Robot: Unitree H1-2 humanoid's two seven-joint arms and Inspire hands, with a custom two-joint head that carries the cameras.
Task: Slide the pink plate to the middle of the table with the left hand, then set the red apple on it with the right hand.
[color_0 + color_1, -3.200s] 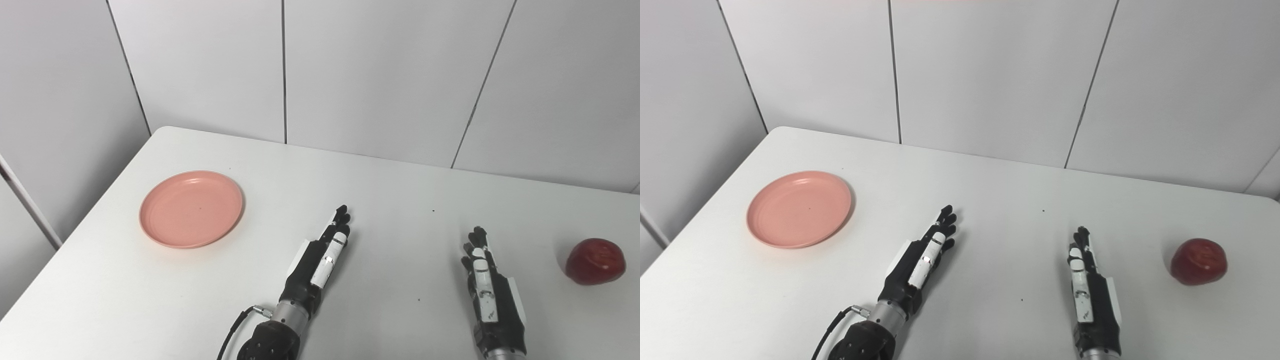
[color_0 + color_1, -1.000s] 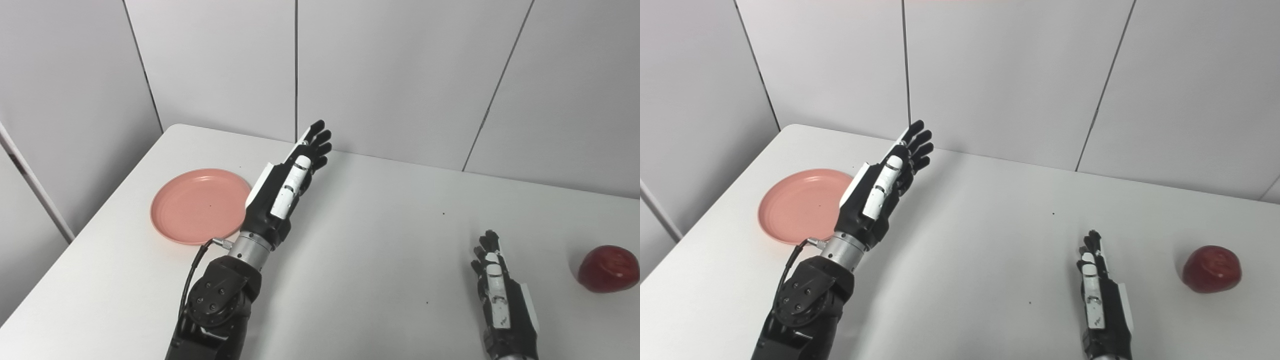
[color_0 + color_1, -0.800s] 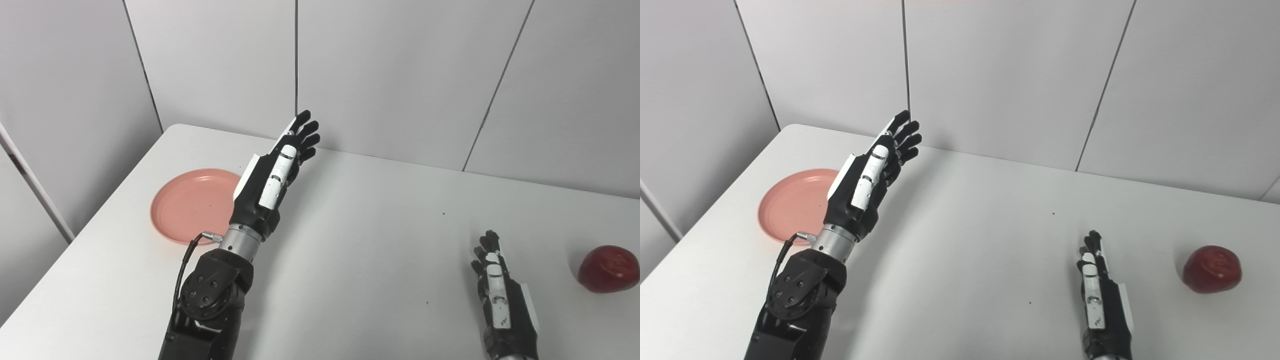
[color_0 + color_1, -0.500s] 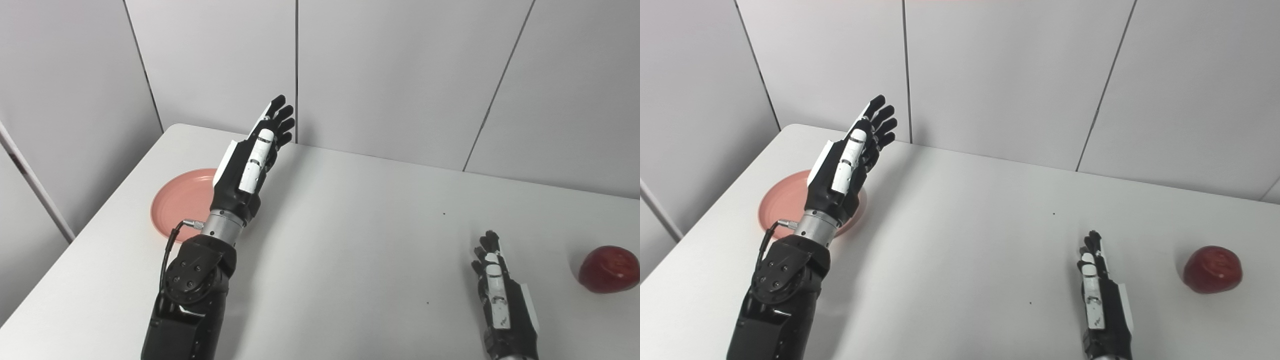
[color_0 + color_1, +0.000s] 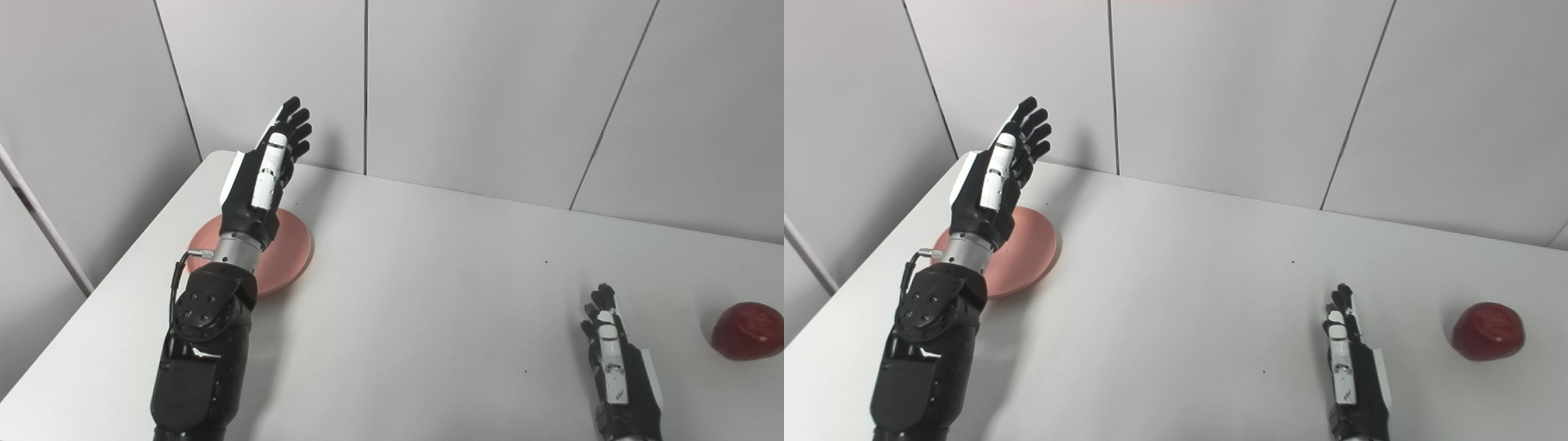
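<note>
My left hand (image 5: 260,177) is up in the air, fingers straight and spread, holding nothing, palm edge-on above the pink plate (image 5: 288,257). The plate lies flat near the table's (image 5: 429,294) left edge, below and just behind my wrist, partly hidden by my forearm. It's round, so no long axis to line up with and no way it points; what matters is that the middle of the table is off to its right, so I reckon my fingers need to drop onto its far-left rim to push it that way. No contact with the plate yet, as far as I can tell.

Over on the other side, my right hand (image 5: 1350,367) is held edge-on just above the table, fingers extended, empty. The red apple (image 5: 1487,331) sits to its right, near but apart, top side up. Right hand's clearly the nearer one for that.
</note>
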